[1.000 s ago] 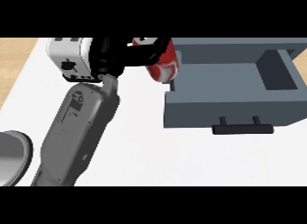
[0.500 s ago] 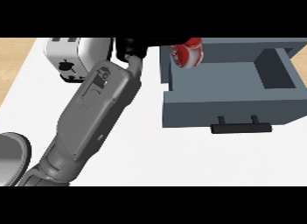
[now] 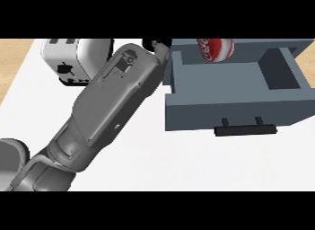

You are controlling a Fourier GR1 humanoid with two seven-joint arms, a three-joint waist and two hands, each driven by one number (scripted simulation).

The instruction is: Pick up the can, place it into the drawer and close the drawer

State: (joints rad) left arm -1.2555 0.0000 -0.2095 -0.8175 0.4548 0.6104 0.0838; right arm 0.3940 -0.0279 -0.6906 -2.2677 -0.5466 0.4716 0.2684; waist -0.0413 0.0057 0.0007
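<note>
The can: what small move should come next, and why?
Probably lower the held can into the drawer. The can is above the open drawer's far end, still held by the hand, so next it needs lowering in and letting go.

A white desk (image 3: pixel 186 166) fills most of the view from above, its surface plain and evenly lit. Along the left and right sides, a band of light wood-grain flooring (image 3: pixel 4 67) borders it. A white toaster (image 3: pixel 73 60) with two slots on top and a black knob on its front stands on the desk near the far left corner.
</note>
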